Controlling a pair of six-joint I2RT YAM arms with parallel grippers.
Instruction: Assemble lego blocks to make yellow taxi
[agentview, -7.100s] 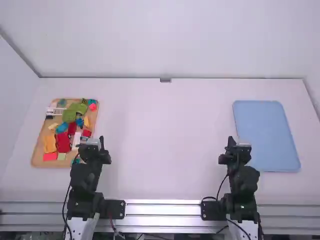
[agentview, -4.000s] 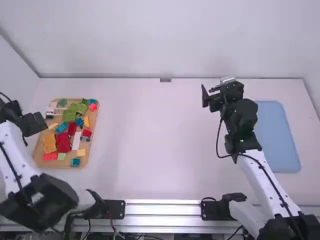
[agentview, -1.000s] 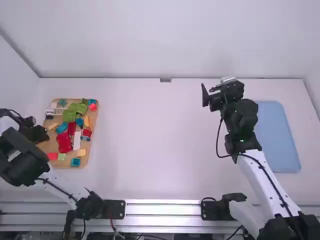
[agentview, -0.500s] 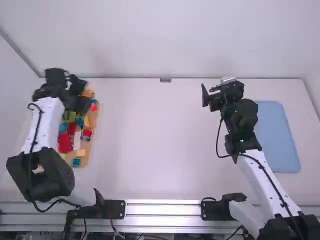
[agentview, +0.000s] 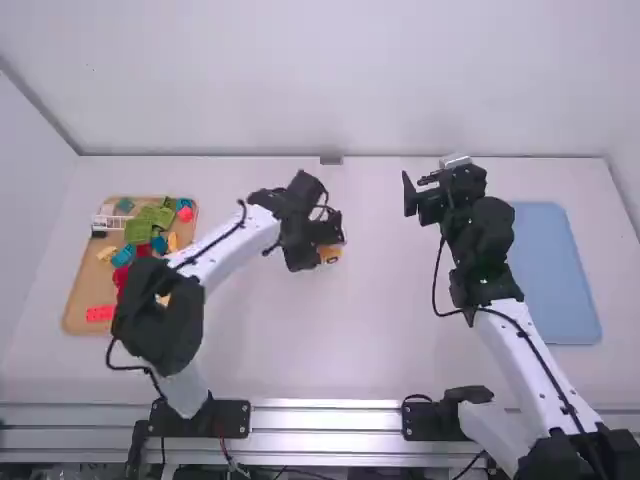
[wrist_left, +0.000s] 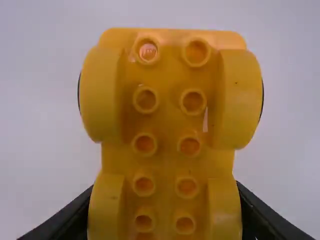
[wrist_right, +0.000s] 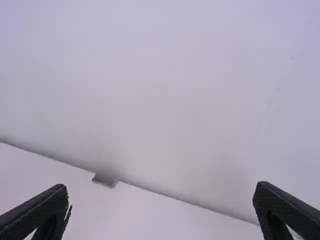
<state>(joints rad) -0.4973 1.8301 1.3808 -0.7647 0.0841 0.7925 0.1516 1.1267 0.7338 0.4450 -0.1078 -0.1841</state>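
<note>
White surface (agentview: 350, 350) and pale wall (agentview: 330, 80) are all around me. My left gripper (wrist_left: 165, 207) is near the middle, a bit to the left. Its jaws are clamped on one yellow car base (wrist_left: 167, 120), one jaw on each side. That is the big part of the taxi. I see its top, with four round wheel parts and two lines of little rings. I cannot tell if it touches the surface.

My right gripper (wrist_right: 161, 189) is well apart from it, on the right side. Its jaws are wide apart, with nothing between them.

I think I am at the first step, bringing the base out to build on. Next, I should keep it wheels down, set it flat and let go gently. If I let go too soon, it may tip over. Then I need the top parts.

One wooden tray (agentview: 80, 290) is on the left. On it I count one white rail piece (agentview: 112, 222), two big green blocks (agentview: 138, 231) and at least two small yellow blocks (agentview: 106, 254). Red and blue ones are there too, but my left arm (agentview: 232, 243) hides some, so I cannot count them all. One blue mat (agentview: 540, 260) lies on the right.
</note>
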